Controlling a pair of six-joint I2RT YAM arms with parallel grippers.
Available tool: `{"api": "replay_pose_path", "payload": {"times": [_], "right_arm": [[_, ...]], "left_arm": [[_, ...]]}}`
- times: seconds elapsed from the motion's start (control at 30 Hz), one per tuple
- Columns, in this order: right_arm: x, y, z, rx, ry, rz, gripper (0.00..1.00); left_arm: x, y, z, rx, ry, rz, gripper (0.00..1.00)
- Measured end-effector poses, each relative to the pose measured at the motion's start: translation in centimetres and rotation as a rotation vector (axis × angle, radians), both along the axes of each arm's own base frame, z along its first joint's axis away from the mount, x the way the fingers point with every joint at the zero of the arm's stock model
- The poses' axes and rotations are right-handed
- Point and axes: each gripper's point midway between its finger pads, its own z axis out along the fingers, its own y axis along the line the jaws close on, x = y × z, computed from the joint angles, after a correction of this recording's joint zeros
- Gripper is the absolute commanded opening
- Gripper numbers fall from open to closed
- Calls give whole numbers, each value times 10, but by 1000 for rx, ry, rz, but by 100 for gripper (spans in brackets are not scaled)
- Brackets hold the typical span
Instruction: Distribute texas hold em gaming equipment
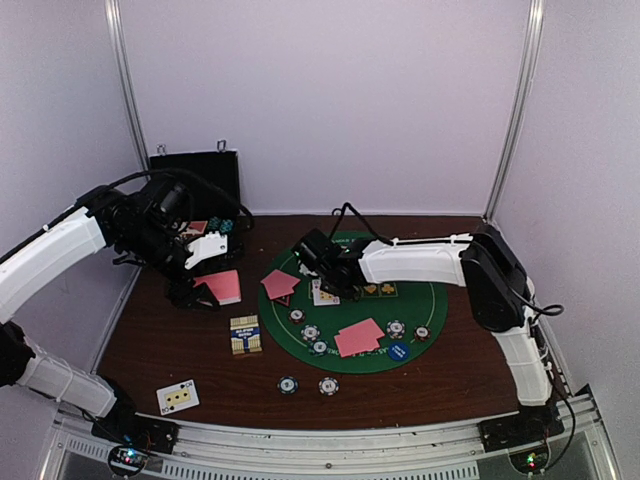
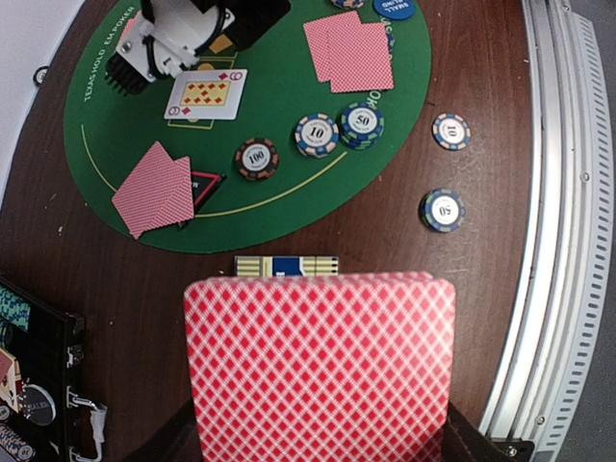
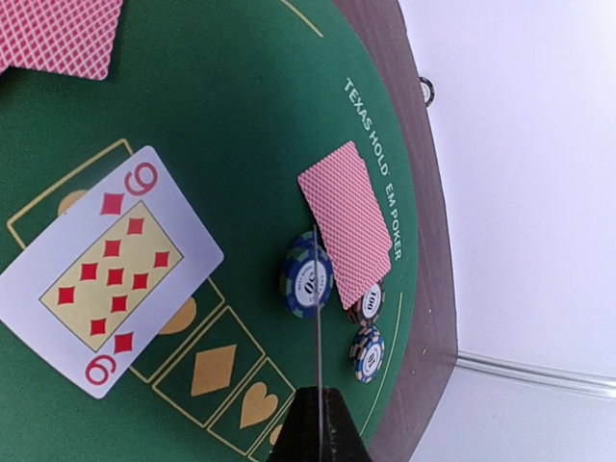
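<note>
This looks like a robot lab booth: plain white walls [image 1: 330, 100] and thin metal poles [image 1: 128, 90] close in a brown surface [image 1: 160, 340], with a left arm [image 1: 45, 260] and a right arm [image 1: 415, 262] bolted by a metal rail [image 1: 330, 445].

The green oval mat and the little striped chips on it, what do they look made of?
The green mat looks like felt or similar cloth: matte, no glare, with printed lettering. The striped chips look like hard plastic or clay composite: smooth edges, faint sheen, printed round label in the middle; which, I cannot tell.
</note>
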Motion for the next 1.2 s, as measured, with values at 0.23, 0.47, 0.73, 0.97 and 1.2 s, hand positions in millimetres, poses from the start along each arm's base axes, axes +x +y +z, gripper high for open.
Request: {"api": "replay_pose_path", "payload": {"times": [0.23, 0.47, 0.73, 0.97, 1.2], "right_arm": [[-3, 10, -30, -58, 19, 62, 0], [-14, 16, -45, -52, 56, 101, 40], [-31, 12, -55, -31, 111, 118, 64], [-41, 0, -43, 4, 121, 97, 98], [-36, -7, 45, 244, -34, -26, 99]], "left_arm": [[0, 0, 0, 3, -2, -1, 0], [0, 0, 0, 3, -3, -1, 0], [0, 0, 0, 3, -2, -1, 0], [0, 0, 0, 3, -2, -1, 0], [0, 0, 0, 3, -2, -1, 0]]}}
